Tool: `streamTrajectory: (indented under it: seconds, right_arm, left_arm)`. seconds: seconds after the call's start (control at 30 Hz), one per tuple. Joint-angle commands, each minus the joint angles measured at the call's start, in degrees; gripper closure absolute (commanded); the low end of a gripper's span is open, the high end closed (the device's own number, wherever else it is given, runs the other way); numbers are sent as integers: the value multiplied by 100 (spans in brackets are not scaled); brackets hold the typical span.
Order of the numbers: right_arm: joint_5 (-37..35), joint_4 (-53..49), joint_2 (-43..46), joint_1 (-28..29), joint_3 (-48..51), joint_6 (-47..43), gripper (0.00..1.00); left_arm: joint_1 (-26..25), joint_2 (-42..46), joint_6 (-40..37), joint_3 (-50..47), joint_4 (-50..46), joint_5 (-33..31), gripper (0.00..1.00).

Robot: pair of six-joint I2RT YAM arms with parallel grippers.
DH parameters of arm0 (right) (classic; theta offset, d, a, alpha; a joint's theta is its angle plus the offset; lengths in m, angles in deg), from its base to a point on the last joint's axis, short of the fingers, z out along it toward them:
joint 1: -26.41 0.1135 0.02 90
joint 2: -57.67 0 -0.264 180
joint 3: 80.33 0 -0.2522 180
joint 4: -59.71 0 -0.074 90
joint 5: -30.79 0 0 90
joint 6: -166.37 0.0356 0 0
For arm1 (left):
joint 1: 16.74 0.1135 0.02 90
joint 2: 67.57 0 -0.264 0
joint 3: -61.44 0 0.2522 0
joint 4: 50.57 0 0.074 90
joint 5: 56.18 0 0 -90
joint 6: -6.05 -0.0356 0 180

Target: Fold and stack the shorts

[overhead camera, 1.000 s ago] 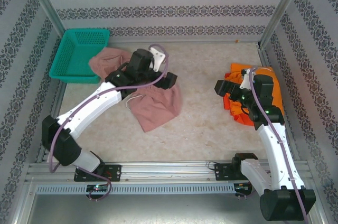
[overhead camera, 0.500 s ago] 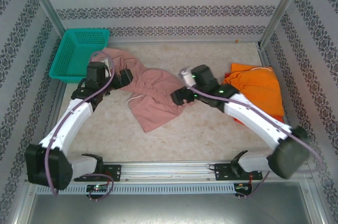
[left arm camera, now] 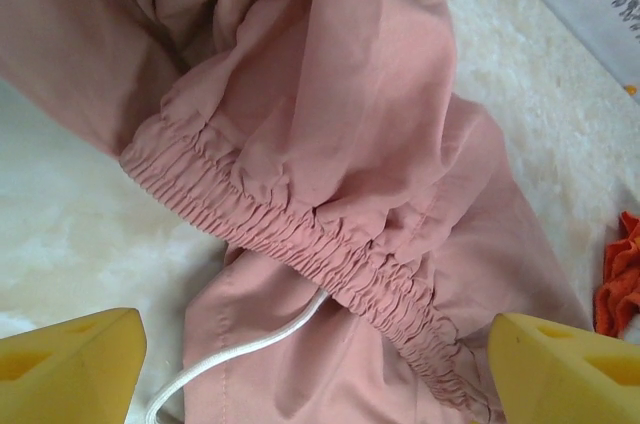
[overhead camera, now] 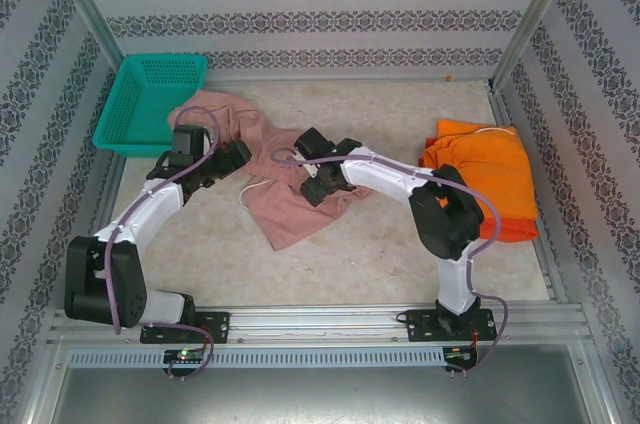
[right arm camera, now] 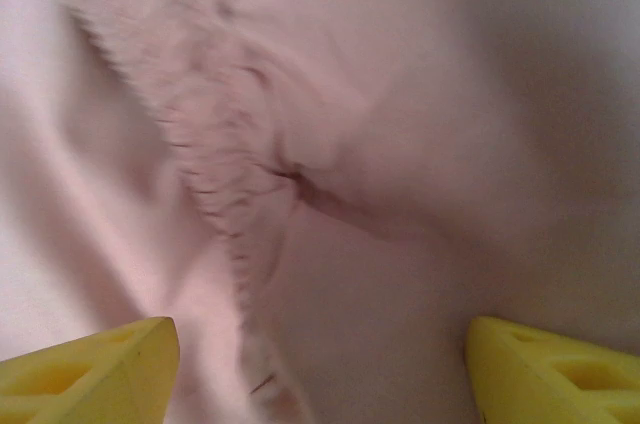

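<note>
Shorts: 1 pink pair [overhead camera: 300, 209], 1 orange pair [overhead camera: 480, 159], 1 red-orange pair [left arm camera: 620, 284]; 1 basket [overhead camera: 150, 94]

Bare table [overhead camera: 390, 249] lies open along the front and between pink shorts [overhead camera: 300, 209] and orange shorts [overhead camera: 490, 179]. The basket [overhead camera: 150, 94] blocks the back-left corner, the right arm [overhead camera: 385, 172] bars the middle, and walls [overhead camera: 40, 94] hem in both sides.

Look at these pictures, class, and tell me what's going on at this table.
Both robot arms are over the dusty pink shorts, crumpled mid-table. The left fingers are spread wide above the elastic waistband and white drawstring; the right fingers are spread wide close over the cloth. Neither holds anything. The orange shorts lie at the right on a red-orange pair, and a teal basket sits far left.
</note>
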Motion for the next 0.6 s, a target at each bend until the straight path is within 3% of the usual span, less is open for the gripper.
streamTrajectory:
  seconds: [0.0, 0.13, 0.27, 0.4, 0.57]
  right_arm:
    - [159, -532, -280, -70, -76, 273, 30]
    - [386, -405, -181, -133, 279, 592, 62]
    - [1171, -21, 503, -316, 1020, 1114, 93]
    - [1987, 493, 1313, -475, 1915, 1674, 97]
    - [2124, 565, 1541, -511, 2251, 1873, 96]
  left_arm:
    - [152, 95, -82, 24, 100, -230, 11]
    - [245, -82, -78, 112, -39, -296, 11]
    - [245, -300, -126, 182, -138, -287, 12]
    - [241, -542, -163, 219, -133, -70, 18]
    - [160, -968, -105, 292, 8, 283, 25]
